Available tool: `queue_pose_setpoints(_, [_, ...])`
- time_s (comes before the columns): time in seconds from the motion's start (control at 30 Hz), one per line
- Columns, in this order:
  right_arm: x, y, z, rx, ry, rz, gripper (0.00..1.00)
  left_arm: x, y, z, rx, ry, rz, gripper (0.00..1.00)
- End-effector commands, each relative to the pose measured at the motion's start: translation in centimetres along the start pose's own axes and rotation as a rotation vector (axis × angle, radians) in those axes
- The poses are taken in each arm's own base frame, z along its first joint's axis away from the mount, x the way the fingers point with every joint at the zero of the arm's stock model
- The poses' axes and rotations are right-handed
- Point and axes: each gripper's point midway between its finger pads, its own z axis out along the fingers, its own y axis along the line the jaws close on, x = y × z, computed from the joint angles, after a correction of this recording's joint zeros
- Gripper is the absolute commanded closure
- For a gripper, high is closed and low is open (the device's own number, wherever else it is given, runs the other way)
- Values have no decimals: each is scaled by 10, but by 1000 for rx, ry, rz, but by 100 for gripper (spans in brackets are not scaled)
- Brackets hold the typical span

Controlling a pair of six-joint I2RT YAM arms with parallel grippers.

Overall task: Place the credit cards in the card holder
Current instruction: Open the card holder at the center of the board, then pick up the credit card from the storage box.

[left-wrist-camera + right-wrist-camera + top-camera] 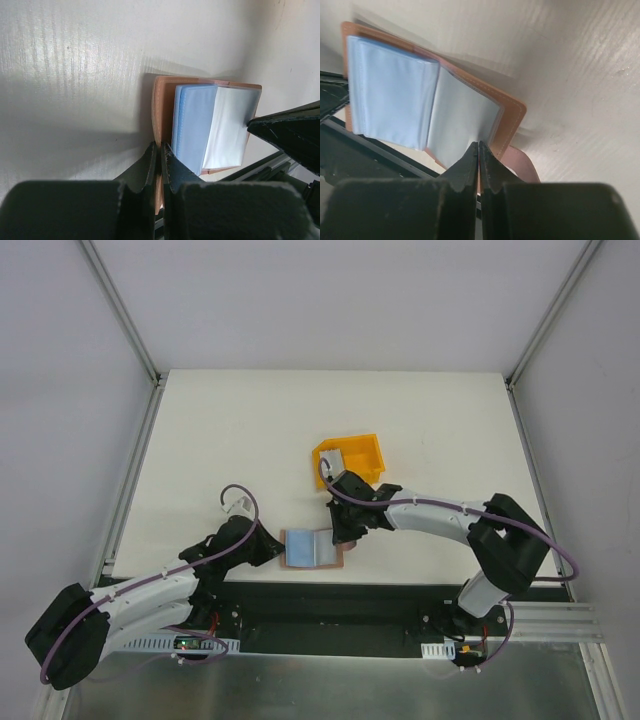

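Ok, left gripper [160,150] clamped on the left edge of the card holder [305,548], right gripper [479,150] shut over the clear sleeve near its right edge, hiding part of that end from above. We see it lying open at the near edge of the table [220,440], long axis along that edge.

White table [200,440]: open brown card holder [312,548] at near edge; yellow bin [360,443] farther back, apart.

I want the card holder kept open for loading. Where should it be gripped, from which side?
Probably by the thin brown cover edges of the card holder, each from its outer side: it lies open, sleeves up, so only the rims offer a pinch. The left tool is shut on the left edge, the right tool over the right-hand sleeve.
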Motion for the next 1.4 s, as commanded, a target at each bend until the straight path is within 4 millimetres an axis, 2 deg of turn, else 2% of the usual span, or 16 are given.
queue_pose_setpoints(0.0, [-11, 11, -8, -49, -42, -15, 97, -6, 3, 1, -15, -32, -14, 100])
queue_pose_setpoints(0.13, [-24, 22, -22, -91, -87, -31, 95, -10, -9, 0, 12, -35, 23, 100])
queue_pose_setpoints(0.3, [-59, 37, -55, -157, -196, -20, 82, -18, -29, -3, 56, -37, 103, 100])
queue_pose_setpoints(0.4, [-80, 36, -74, -174, -264, 0, 70, -19, -38, -4, 67, -27, 129, 100])
queue_pose_setpoints(0.53, [-115, 26, -101, -162, -376, 11, 47, -21, -41, -4, 63, -25, 140, 100])
queue_pose_setpoints(0.67, [-146, 4, -109, -89, -413, 40, 35, -22, -43, -4, 66, -27, 144, 100])
queue_pose_setpoints(0.83, [-181, -23, -98, -21, -405, 83, 29, -24, -47, -6, 78, -36, 147, 100])
queue_pose_setpoints(1.07, [-226, -41, -65, -32, -348, 104, 22, -27, -47, -9, 78, -51, 143, 100])
queue_pose_setpoints(1.23, [-240, -51, -42, -31, -303, 123, 18, -28, -46, -10, 76, -59, 138, 100])
queue_pose_setpoints(1.37, [-237, -54, -23, -57, -254, 142, 17, -28, -44, -9, 68, -61, 135, 100])
